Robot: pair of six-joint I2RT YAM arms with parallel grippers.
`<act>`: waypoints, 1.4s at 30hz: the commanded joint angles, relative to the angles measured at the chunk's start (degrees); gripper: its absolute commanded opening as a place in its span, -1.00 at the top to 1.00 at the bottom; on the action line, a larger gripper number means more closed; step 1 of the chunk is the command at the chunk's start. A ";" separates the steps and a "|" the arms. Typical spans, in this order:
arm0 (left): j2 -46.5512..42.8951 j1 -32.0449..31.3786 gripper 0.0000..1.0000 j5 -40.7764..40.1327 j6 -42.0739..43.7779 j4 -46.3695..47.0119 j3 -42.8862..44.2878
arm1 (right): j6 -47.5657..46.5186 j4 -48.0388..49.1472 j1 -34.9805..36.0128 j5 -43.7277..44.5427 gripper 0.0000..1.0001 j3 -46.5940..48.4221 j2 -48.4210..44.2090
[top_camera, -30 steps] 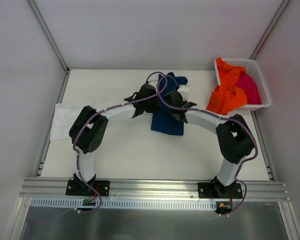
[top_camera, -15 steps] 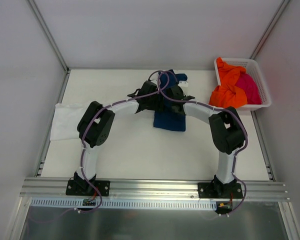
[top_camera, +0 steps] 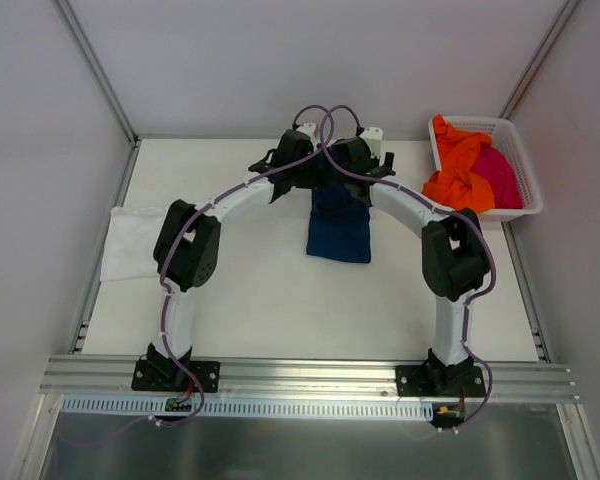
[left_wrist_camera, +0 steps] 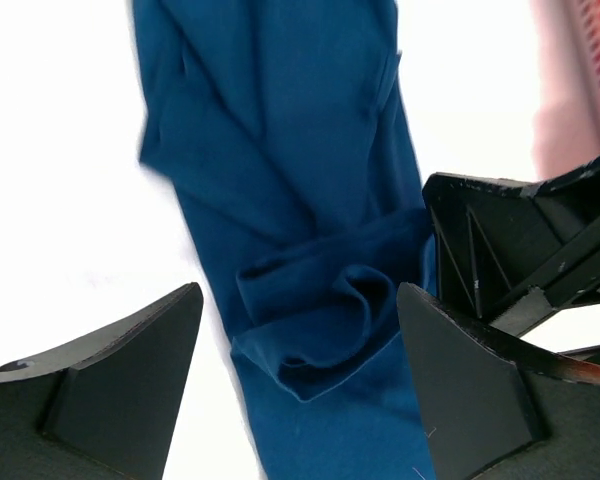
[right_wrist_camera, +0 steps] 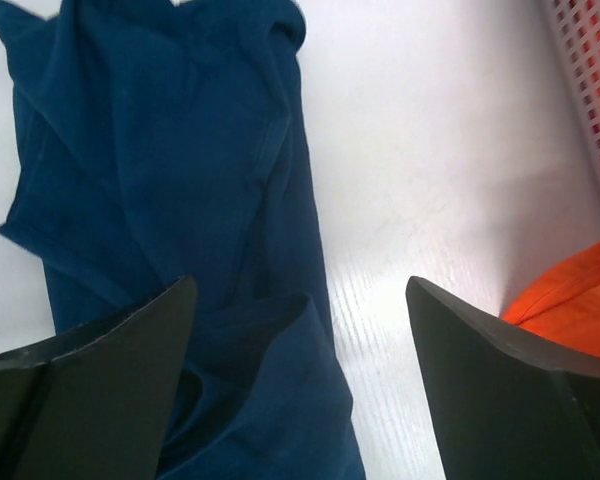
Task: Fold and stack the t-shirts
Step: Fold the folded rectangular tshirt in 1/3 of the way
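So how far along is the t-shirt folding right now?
Done: the white t-shirt lies folded on the table, far left. In hand: the navy t-shirt lies mid-table, folded into a long strip with a rumpled end; the left end effector and right end effector hover open over it, gripping nothing. Left: the orange t-shirt and magenta t-shirt, bunched in the basket.

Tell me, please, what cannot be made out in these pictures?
1. Navy blue cloth t-shirt: top view, far end hidden under the left arm and right arm; wrist views cut it at their edges.
2. Magenta cloth t-shirt: top view, mostly buried under the orange cloth t-shirt in the white plastic lattice basket.
3. White cloth t-shirt: top view, right edge behind the left arm's elbow.
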 commanded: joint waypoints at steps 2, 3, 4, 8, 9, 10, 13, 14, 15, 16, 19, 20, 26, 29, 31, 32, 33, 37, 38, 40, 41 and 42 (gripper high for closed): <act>0.02 1.02 -0.58 0.02 0.69 -2.25 3.41 | -2.39 -0.45 -0.01 2.53 -0.81 1.66 -1.92; -0.60 1.11 -0.55 0.02 0.43 -2.43 2.54 | -2.13 -0.19 -0.01 1.73 -0.81 0.61 -2.89; -2.25 1.11 -0.51 0.20 0.34 -2.34 1.66 | -1.95 0.33 -0.01 0.59 -0.76 -2.62 -5.33; -6.22 1.11 0.52 2.74 -0.98 -2.34 -4.48 | -1.51 2.54 0.25 -4.41 -0.16 -10.10 -11.40; -7.44 1.11 0.82 3.18 -1.68 -2.43 -5.46 | -1.60 2.28 0.51 -5.38 0.03 -10.99 -12.29; -7.98 1.11 1.00 3.36 -2.12 -2.43 -6.34 | -1.60 1.93 0.43 -6.61 0.55 -11.52 -12.82; -9.12 1.03 1.00 5.20 -3.70 -2.52 -10.20 | -0.72 -1.50 0.52 -12.14 0.99 -12.41 -13.62; -9.21 1.03 1.00 5.64 -4.58 -2.52 -10.74 | -0.11 -1.94 0.78 -12.86 0.99 -13.19 -13.71; -9.39 0.94 1.00 6.87 -5.02 -2.43 -11.44 | -0.02 -1.95 0.87 -13.30 0.99 -13.81 -13.97; -9.48 1.02 1.00 7.40 -5.46 -2.43 -12.49 | 0.16 -1.95 0.96 -13.48 0.99 -14.42 -13.97; -9.30 0.50 1.00 9.33 -6.69 -2.25 -13.46 | 1.38 -1.77 1.22 -14.79 0.99 -16.36 -13.97; -9.22 0.32 1.00 9.86 -6.96 -1.99 -13.55 | 2.00 -1.68 1.31 -15.67 0.99 -17.23 -13.71; -8.87 -2.84 1.00 10.66 -7.49 -1.29 -14.17 | 3.67 -0.72 2.80 -18.14 0.99 -20.14 -13.01; -7.55 -3.81 1.00 11.18 -8.10 -1.11 -14.08 | 4.46 -1.68 3.24 -19.01 0.99 -20.23 -11.16; -6.67 -3.98 1.00 12.41 -8.80 -1.02 -14.26 | 5.16 -2.21 3.59 -19.98 0.99 -20.40 -9.76; -6.49 -4.16 1.00 12.59 -8.98 -1.02 -14.43 | 5.51 -2.30 3.77 -20.16 0.99 -20.58 -9.49; -6.40 -4.33 1.00 12.59 -9.07 -1.02 -15.04 | 5.78 -2.30 3.94 -20.42 0.99 -20.93 -9.23; -7.10 -5.56 1.00 11.98 -9.68 -0.93 -17.77 | 7.71 -2.30 5.43 -20.69 0.99 -23.82 -9.40; -7.28 -5.65 1.00 11.63 -9.86 -0.85 -18.47 | 8.15 -2.30 5.70 -20.77 0.99 -24.44 -9.49; -7.98 -6.35 1.00 11.10 -10.12 -0.85 -20.67 | 9.03 -2.03 6.84 -20.69 0.99 -26.19 -9.84; -8.33 -6.79 1.00 10.49 -10.12 -0.93 -22.07 | 9.29 -2.12 7.37 -20.17 0.99 -26.82 -9.84; -8.60 -7.06 1.00 10.31 -10.21 -0.93 -22.69 | 9.65 -2.21 7.72 -19.99 0.99 -27.26 -9.93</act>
